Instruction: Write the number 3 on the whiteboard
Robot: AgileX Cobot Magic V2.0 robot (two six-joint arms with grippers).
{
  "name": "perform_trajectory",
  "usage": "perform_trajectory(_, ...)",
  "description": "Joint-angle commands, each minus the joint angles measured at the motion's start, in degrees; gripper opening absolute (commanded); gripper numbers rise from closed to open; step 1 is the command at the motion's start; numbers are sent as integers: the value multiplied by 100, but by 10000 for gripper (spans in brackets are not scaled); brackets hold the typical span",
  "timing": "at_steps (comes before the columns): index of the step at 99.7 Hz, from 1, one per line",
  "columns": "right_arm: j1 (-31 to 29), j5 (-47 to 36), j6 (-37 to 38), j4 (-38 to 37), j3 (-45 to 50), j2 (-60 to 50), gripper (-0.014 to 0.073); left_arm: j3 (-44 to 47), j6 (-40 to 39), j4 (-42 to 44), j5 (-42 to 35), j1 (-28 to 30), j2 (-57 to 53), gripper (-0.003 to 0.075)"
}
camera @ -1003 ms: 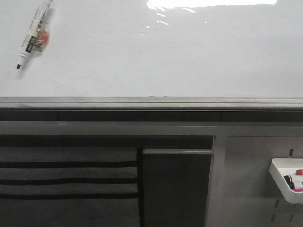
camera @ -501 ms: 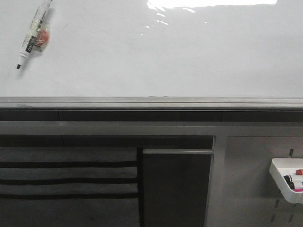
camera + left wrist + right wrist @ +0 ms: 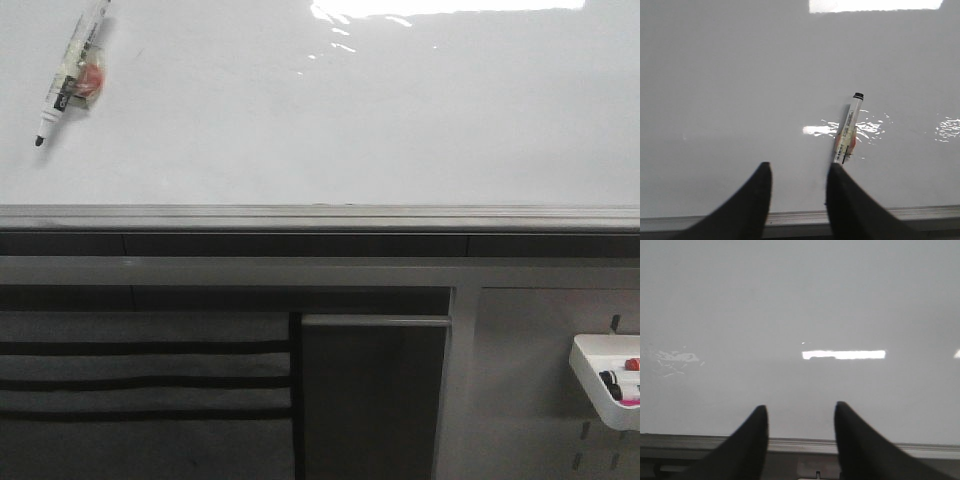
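Observation:
The whiteboard point(image 3: 330, 110) fills the upper half of the front view, glossy white with glare and a grey edge rail point(image 3: 320, 216). No number 3 shows on it. A white marker point(image 3: 68, 75) with a black tip lies on the board at the far left, tip toward the rail. In the left wrist view the marker point(image 3: 849, 127) lies just beyond the right finger of my left gripper point(image 3: 799, 172), which is open and empty over the board's edge. My right gripper point(image 3: 801, 415) is open and empty over the board's edge rail. Neither gripper shows in the front view.
Below the rail is a grey frame with a dark panel point(image 3: 372, 395) and black-striped slats point(image 3: 140, 380). A small white tray point(image 3: 606, 380) holding markers hangs on the grey perforated panel at the lower right.

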Motion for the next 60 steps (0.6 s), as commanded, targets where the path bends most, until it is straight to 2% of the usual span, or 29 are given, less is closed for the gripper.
perform_trajectory(1,-16,-413,-38,-19,-201,77,491,-189,-54,-31,-456,27,95,504)
perform_trajectory(8,-16,-413,-38,-19,-201,77,519,-189,-54,-31,-456,27,95,541)
perform_trajectory(60,-16,-392,-38,0,-109,77,518,-124,-54,-195,-464,27,122,430)
